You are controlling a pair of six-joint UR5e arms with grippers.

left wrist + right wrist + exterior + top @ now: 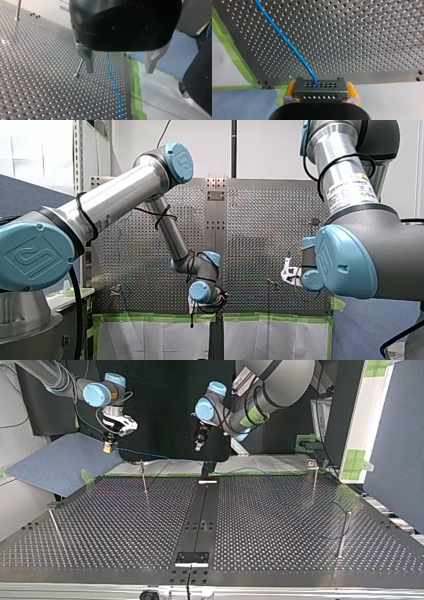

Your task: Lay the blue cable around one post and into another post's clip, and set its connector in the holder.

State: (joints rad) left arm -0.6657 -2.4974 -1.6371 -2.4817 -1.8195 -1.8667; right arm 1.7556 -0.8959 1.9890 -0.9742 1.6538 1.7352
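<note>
In the right wrist view my right gripper [321,91], with yellow pads [352,90], is shut on the dark connector block [319,86]. The blue cable [287,41] runs from the block out over the perforated table. In the top view my right gripper [107,448] hangs above the table's far left corner. The cable [150,455] trails from it toward the middle. My left gripper [118,71] stands open above the table, its metal fingers [86,61] on either side of the cable [113,82] lying below. It hovers at the far edge's middle [199,444].
Thin posts stand at the far left [144,477], far right [315,476], near right [344,532] and near left [55,527] of the top view. A dark fixture [191,558] sits on the centre strip near the front edge. Green tape [136,82] lines the far edge.
</note>
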